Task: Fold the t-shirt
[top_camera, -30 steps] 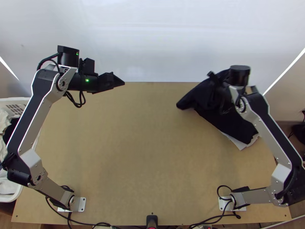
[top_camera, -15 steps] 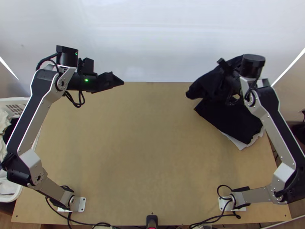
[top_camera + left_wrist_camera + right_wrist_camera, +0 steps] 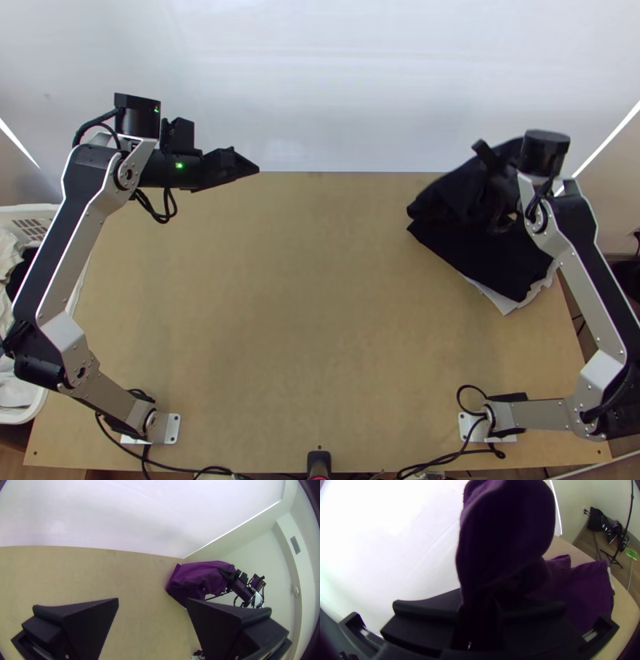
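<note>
My right gripper [image 3: 480, 608]: pinching dark t-shirt [image 3: 454, 192], bunched, top view upper right | over cloth pile [image 3: 500, 264], presumably for stacking | my left gripper [image 3: 152, 599]: spread, upper left, likely spare

My left gripper [image 3: 246, 169] points inward, its fingers spread wide; my right gripper [image 3: 499, 218] has its fingers drawn close together.
</note>
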